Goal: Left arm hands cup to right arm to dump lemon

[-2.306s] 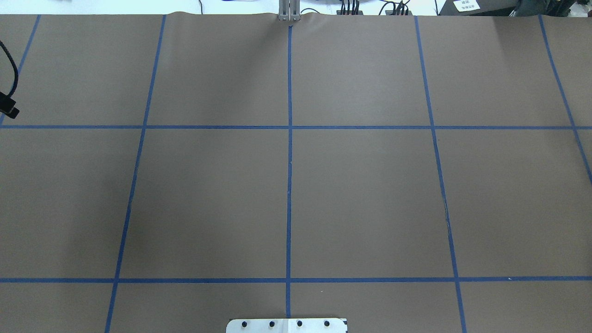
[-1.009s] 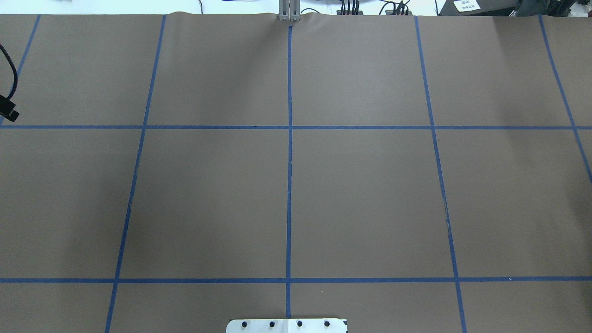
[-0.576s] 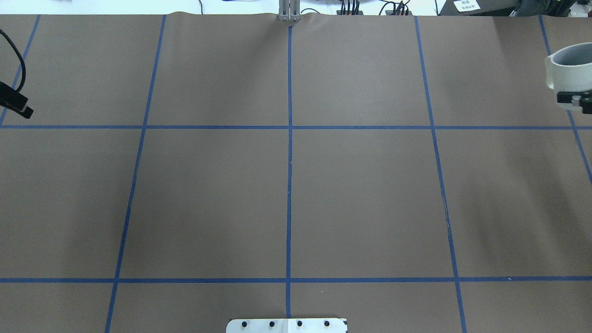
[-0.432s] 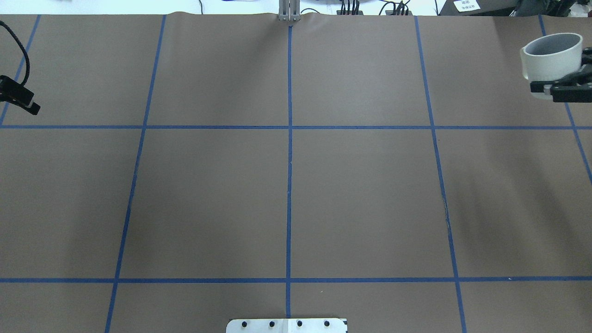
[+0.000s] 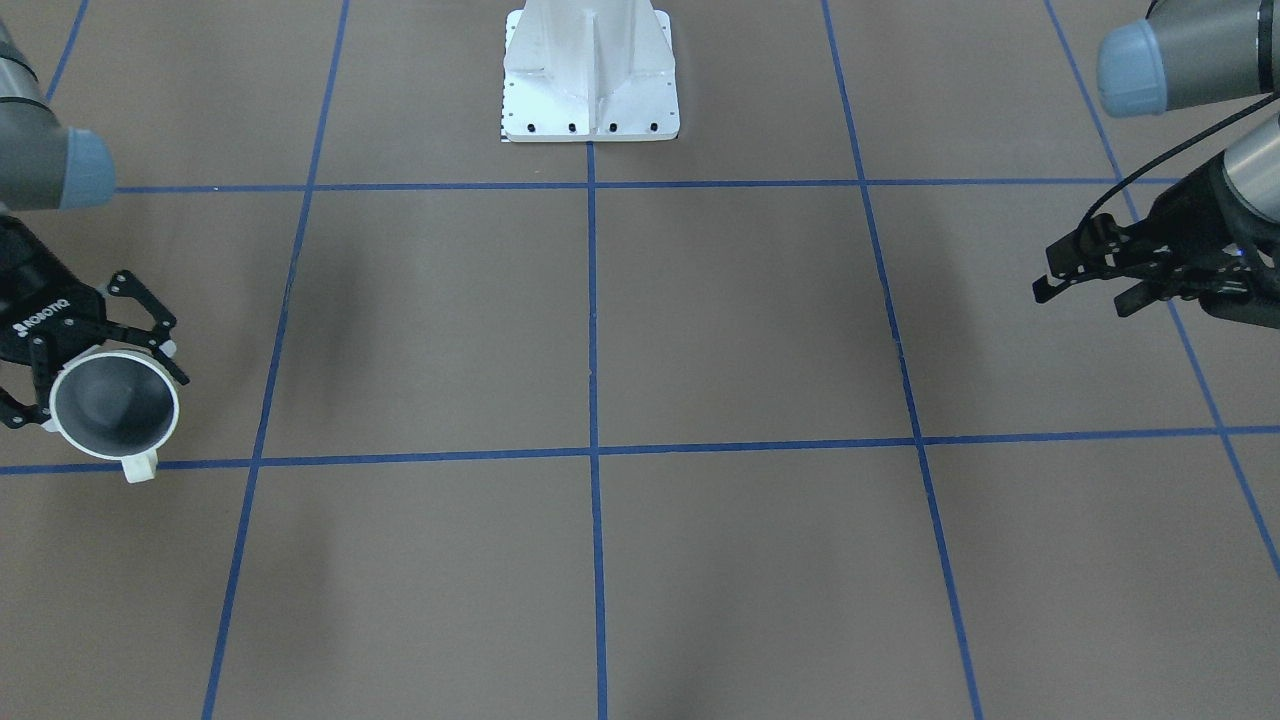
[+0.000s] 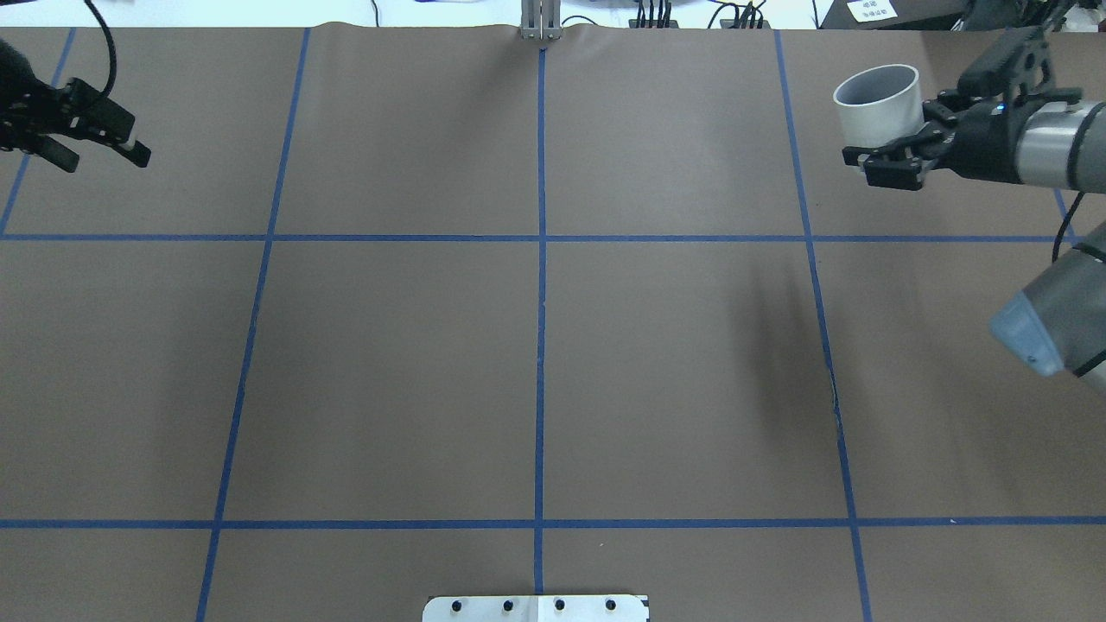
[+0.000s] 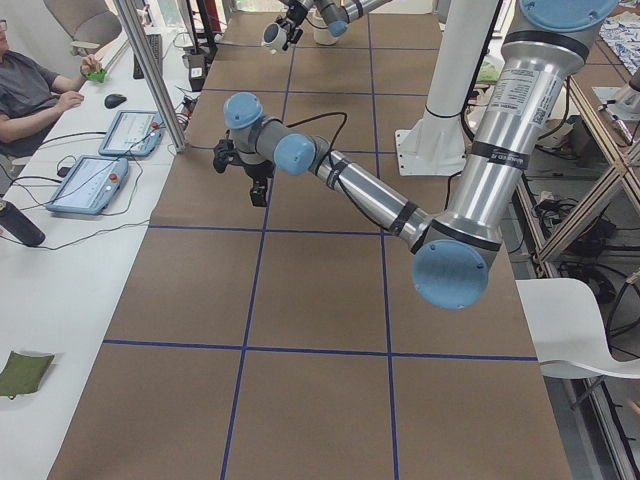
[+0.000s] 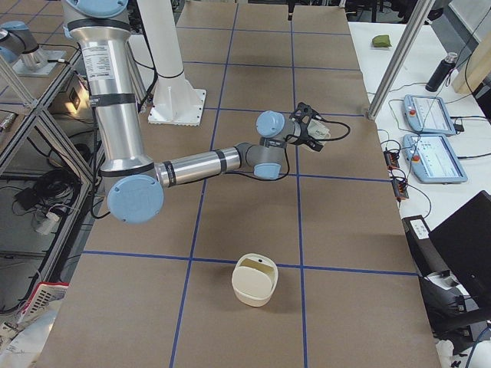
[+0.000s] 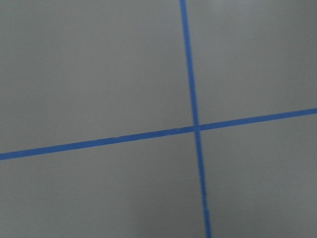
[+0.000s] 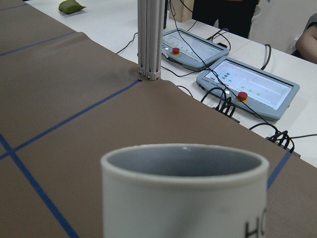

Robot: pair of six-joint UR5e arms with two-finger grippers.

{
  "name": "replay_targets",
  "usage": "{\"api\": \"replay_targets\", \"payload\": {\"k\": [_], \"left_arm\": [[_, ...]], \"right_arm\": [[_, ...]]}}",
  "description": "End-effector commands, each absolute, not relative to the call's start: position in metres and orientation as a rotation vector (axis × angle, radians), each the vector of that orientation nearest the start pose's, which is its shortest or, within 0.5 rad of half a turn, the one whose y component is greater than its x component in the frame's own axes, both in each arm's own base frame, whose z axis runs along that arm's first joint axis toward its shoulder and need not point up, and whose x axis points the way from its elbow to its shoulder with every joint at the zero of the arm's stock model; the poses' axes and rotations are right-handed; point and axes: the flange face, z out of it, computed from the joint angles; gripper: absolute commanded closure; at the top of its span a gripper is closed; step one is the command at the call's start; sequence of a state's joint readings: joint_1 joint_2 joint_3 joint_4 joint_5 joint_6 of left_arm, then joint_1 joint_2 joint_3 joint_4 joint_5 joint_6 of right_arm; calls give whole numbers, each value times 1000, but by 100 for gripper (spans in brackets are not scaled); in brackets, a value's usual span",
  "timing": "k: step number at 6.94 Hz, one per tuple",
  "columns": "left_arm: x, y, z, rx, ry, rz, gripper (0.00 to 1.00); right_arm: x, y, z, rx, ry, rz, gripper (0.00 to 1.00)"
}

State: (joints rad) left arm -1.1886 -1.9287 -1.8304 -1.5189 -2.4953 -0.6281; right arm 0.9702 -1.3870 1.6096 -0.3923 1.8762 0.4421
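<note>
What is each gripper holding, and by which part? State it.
The right gripper clamps the small white mug with dark grey inside by its round body, its handle free. The left gripper holds nothing.

free: mid mat [image 6: 674, 371] | blocks: pedestal [image 5: 590, 70], post [image 6: 541, 22], cream bin [image 8: 255, 280]

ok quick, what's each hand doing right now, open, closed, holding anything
left hand: open, holding nothing
right hand: closed on the cup
</note>
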Motion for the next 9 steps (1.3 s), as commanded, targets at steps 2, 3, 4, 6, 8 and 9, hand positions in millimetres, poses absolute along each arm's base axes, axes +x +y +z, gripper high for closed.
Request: {"api": "replay_targets", "payload": {"k": [2, 3, 4, 6, 8, 9], "left_arm": [[252, -550, 244, -118, 1119, -31, 0], [256, -555, 228, -159, 1125, -106, 0], [265, -562, 205, -200, 1136, -181, 0], [298, -576, 179, -245, 1176, -242, 0], [336, -600, 153, -294, 1236, -311, 0], [343, -606, 148, -300, 1255, -327, 0]], "right_arm": [[-356, -521, 340, 1212, -787, -243, 85], [-406, -514, 295, 1223, -738, -219, 84], [-450, -492, 256, 1270, -676, -166, 84], [-484, -474, 211, 1296, -674, -123, 84], [-531, -474, 172, 1277, -662, -72, 83], [-548, -472, 167, 1280, -642, -69, 80]]}}
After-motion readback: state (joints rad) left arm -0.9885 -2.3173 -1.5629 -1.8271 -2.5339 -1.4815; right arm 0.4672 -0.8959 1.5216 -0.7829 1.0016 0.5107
